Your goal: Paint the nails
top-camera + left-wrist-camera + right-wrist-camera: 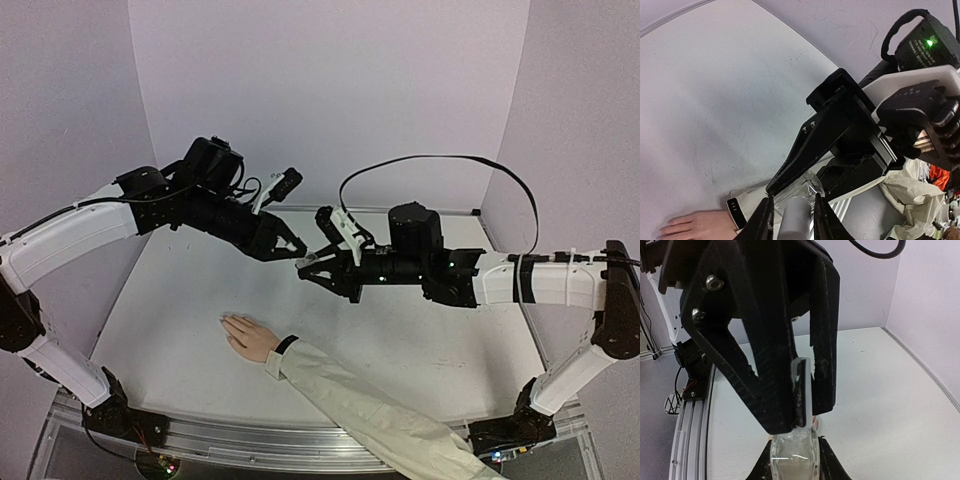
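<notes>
Left gripper [793,210], jaws drawn narrow about the white cap [801,385] of a small clear bottle [801,189]; its pads appear to touch the cap on both sides. Right gripper [792,456], closed on the bottle's body, grips it from the opposite side. The two arms meet in mid-air above the middle of the table [400,340], one steadying the glass while the other takes the cap. This opposed hold is judged to serve unscrewing: the cap most likely carries the brush, and one gripper alone could not turn it against a loose bottle. The hand [250,338] lies flat, palm down, on the table. In the top view it sits at about 7 o'clock from the joined grippers and well below them, fingers pointing toward 10 o'clock, with the black wristband [285,345] and cream sleeve [350,395] trailing toward 4 o'clock. The nails [226,321], at the fingertips, are too small to make out singly. Neither gripper is near them, so painting is judged not yet begun.
</notes>
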{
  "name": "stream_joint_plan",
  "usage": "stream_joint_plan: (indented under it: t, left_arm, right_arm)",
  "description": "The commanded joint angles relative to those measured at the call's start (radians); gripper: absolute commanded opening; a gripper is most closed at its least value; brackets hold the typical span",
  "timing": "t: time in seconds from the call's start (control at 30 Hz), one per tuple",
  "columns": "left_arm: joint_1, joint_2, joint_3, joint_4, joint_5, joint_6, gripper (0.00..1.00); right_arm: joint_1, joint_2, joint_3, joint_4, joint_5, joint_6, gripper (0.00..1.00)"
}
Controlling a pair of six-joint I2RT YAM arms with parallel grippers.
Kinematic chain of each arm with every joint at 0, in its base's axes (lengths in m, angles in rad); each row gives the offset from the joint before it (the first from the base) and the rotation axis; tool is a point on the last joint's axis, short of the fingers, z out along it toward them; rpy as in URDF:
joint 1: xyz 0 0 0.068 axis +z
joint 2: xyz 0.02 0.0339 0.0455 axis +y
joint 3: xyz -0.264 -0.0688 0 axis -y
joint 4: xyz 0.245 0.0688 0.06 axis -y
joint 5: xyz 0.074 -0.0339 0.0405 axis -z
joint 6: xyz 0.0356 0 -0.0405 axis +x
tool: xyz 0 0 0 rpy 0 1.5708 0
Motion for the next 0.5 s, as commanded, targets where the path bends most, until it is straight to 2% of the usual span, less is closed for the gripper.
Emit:
stream_joint_plan:
  t: [0.0,0.33,0.47]
  left_arm:
    - [0.009,-0.024,0.031,0.007,0.01,0.016,0.23]
    - [0.023,-0.043,0.033,0.0,-0.022,0.015,0.04]
    - [0.033,-0.061,0.03,0.001,-0.045,0.014,0.01]
  right_arm:
    - [-0.003,0.005,0.046,0.036,-0.022,-0.003,0.0]
    - [-0.002,0.008,0.031,0.036,-0.016,-0.028,0.0]
    - [-0.003,0.012,0.031,0.036,-0.018,-0.031,0.0]
